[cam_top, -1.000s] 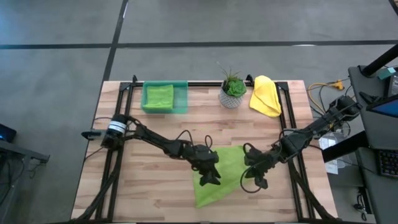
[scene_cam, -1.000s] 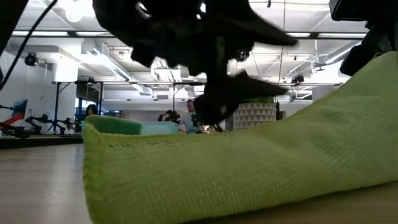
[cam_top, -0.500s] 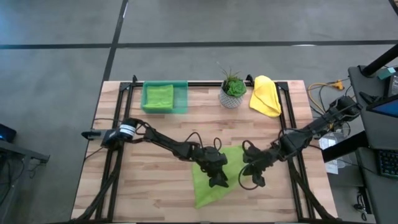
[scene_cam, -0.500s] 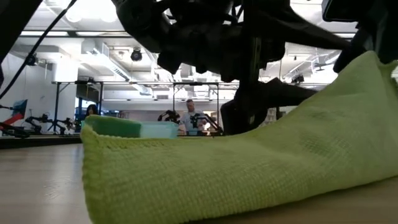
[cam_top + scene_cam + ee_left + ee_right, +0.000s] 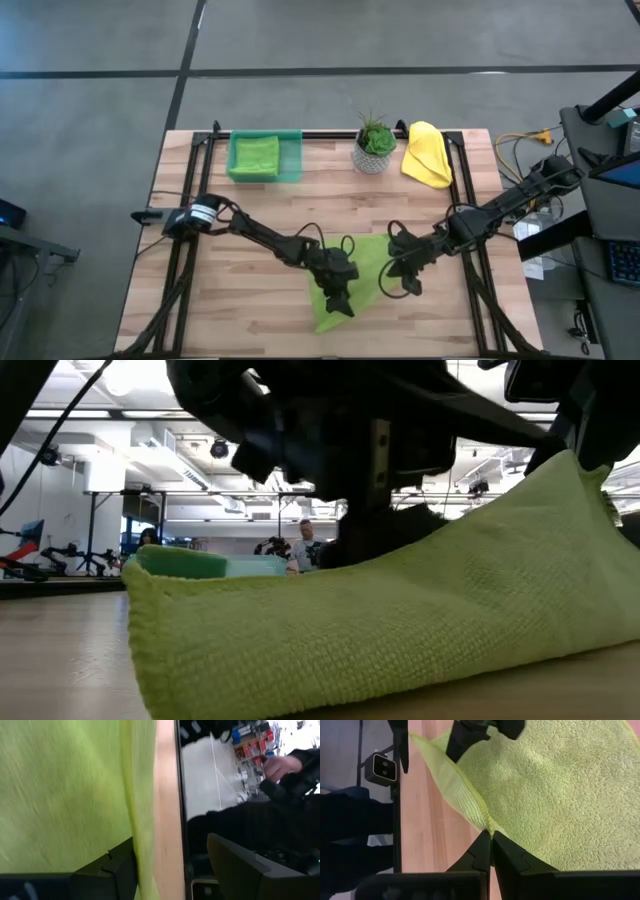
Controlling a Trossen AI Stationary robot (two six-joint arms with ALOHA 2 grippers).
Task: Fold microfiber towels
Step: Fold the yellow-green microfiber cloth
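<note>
A lime green microfiber towel [image 5: 365, 262] lies at the table's near middle, its right side raised off the wood. My right gripper [image 5: 392, 287] is shut on that raised side. My left gripper [image 5: 338, 300] hovers open low over the towel's near part. In its wrist view the towel's near edge [image 5: 142, 820] runs between its fingers, one finger [image 5: 107, 870] over the cloth and the other [image 5: 240, 865] past the table's edge. A yellow towel [image 5: 428, 153] lies bunched at the far right. Another lime towel [image 5: 255, 155] lies folded in the green tray [image 5: 292, 160]. My right gripper pinches the towel's hemmed edge [image 5: 482, 820] between its two shut fingers, slanting down from the table's right side. The held part [image 5: 572, 470] is lifted clear, and the cloth slopes down from it to the rest, which lies on the table [image 5: 200, 650]. Whether my left gripper touches the towel, I cannot tell.
A small potted plant [image 5: 375, 143] stands at the far edge between the tray and the yellow towel. The table's black frame rails [image 5: 465, 215] run along both sides. Bare wood [image 5: 230, 290] lies to the left of the towel. A person [image 5: 305, 545] shows in the room behind.
My left gripper has moved toward the table's near edge and sunk lower over the lime towel, rolling as it went; it stays open. My right gripper keeps its hold on the raised edge.
</note>
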